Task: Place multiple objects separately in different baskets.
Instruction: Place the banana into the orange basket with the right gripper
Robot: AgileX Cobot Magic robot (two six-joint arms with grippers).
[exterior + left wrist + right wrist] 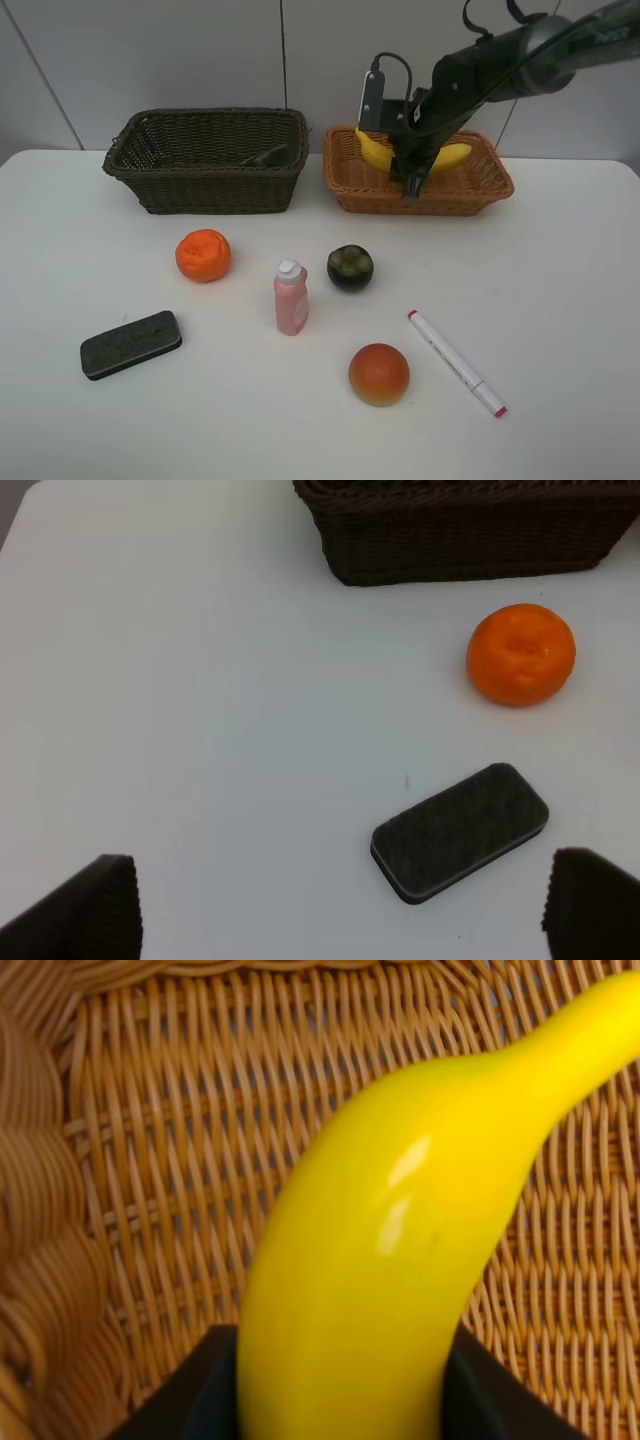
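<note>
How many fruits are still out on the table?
3: the wrinkled orange in front of the dark basket, the mangosteen beside the pink bottle, the red-orange fruit beside the marker. None seems hidden.

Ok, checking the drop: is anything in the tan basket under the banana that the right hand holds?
Nothing visible does. The right hand holds the banana over the tan basket, whose weave around it looks bare; the patch directly beneath the banana is hidden.

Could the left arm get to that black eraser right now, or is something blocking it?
Probably yes. The left tool is open, and the eraser lies flat on the bare table just ahead of it. The orange sits well apart, and nothing covers the eraser.
</note>
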